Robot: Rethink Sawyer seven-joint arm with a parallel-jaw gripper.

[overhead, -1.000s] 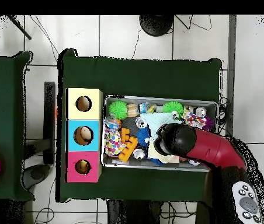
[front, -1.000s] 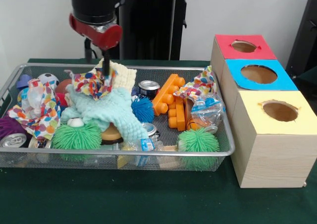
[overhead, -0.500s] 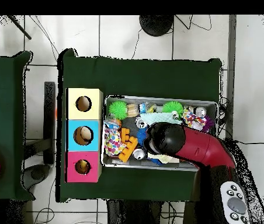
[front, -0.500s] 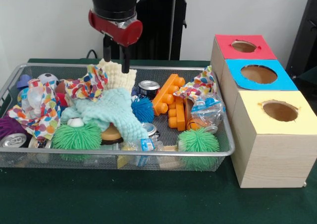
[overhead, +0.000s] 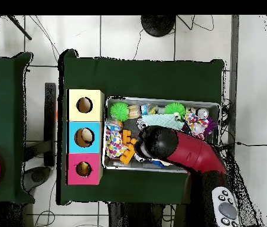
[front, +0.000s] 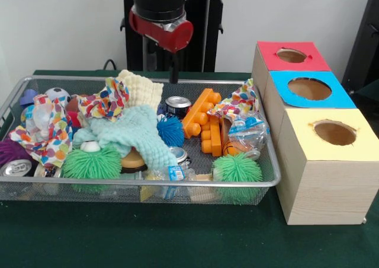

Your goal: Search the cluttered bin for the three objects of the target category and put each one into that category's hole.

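Silver wire-mesh bin [front: 23,188] on dark green table [front: 177,244], crammed with cloths, spiky balls, cans. Red-and-black gripper [front: 160,66] hangs above the bin's inside, fingers spread apart, holding nothing. Silver drink can [front: 177,105] lies just below it, toward 5 o'clock in front view; long orange plastic block [front: 201,112] beyond, axis running 1 to 7 o'clock. Three wooden boxes [front: 323,179] at 3 o'clock

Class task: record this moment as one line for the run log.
pincer: open, empty | position: above cluttered bin, far side | nearest below: silver can | boxes: untouched
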